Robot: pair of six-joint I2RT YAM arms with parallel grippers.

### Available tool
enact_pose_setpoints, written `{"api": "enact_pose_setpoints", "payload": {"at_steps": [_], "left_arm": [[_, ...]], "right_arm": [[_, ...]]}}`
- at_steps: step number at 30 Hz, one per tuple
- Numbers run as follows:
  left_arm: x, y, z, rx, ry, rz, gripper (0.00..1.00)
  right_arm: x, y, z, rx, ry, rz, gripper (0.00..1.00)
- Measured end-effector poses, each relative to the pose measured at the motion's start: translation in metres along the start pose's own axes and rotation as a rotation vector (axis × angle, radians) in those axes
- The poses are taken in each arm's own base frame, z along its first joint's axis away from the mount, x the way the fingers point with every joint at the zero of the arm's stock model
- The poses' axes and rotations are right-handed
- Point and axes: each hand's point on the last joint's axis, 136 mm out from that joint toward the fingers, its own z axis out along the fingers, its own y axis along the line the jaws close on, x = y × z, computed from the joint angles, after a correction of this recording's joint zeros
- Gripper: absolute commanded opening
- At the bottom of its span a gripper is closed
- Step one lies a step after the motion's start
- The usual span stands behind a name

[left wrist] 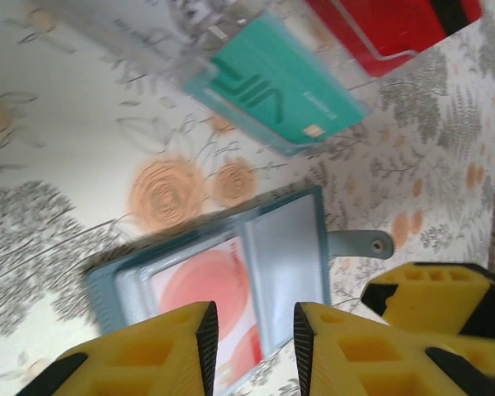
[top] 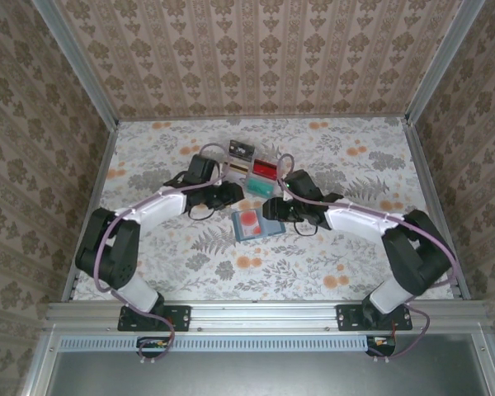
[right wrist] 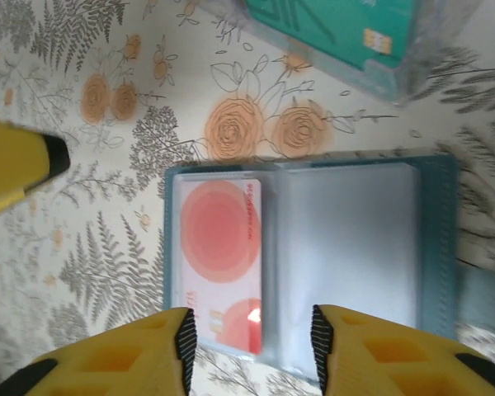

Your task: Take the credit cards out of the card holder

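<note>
Two grippers, fingers half spread, pinching nothing: left gripper (left wrist: 256,334) and right gripper (right wrist: 247,346) at bottom centre, above the open card holder (right wrist: 351,247) with one pink card (right wrist: 219,247).

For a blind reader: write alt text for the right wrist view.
An open slate-blue card holder lies on the table, a pink card in its left pocket. The right gripper hovers open over it; a teal card lies beyond.

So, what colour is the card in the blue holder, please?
Plastic card: white, red circles; right wrist view.
</note>
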Motion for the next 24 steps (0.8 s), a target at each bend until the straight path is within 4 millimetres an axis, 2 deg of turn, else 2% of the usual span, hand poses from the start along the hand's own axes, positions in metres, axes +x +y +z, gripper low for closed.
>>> {"api": "enact_pose_setpoints", "payload": {"at_steps": [6,9,17,24], "left_arm": [[0.029,0.020,0.008,-0.044,0.051,-0.042,0.32],[0.039,0.020,0.013,-0.047,0.072,-0.050,0.30],[0.046,0.022,0.031,-0.056,0.101,-0.057,0.25],[0.046,0.024,0.035,-0.062,0.106,-0.067,0.24]], "right_arm": [[0.003,0.009,0.027,-0.068,0.096,0.039,0.34],[0.007,0.008,0.036,-0.079,0.129,0.051,0.33],[0.020,0.000,0.043,-0.062,0.184,0.072,0.30],[0.026,-0.004,0.048,-0.059,0.210,0.080,0.29]]}}
